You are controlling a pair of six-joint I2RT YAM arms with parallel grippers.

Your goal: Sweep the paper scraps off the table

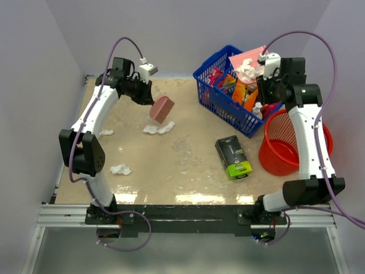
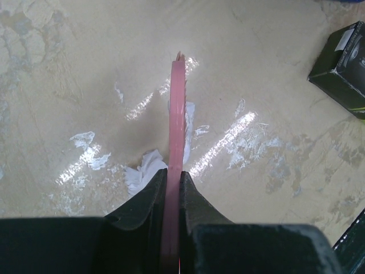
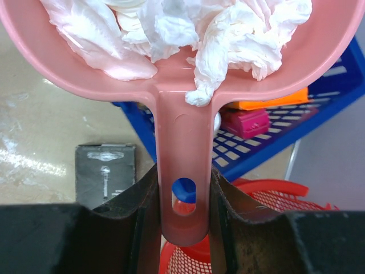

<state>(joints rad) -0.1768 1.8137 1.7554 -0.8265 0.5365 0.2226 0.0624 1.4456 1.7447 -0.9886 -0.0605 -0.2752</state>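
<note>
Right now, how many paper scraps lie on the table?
3 paper scraps: one beside the brush, one near the left edge, one front-left. The one by the brush may be two pieces; others sit in the dustpan.

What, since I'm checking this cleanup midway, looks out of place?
The pink dustpan, heaped with paper scraps, hangs in the right gripper over the blue basket of packets, not over the red bin beside it. A few scraps lie loose on the table.
</note>
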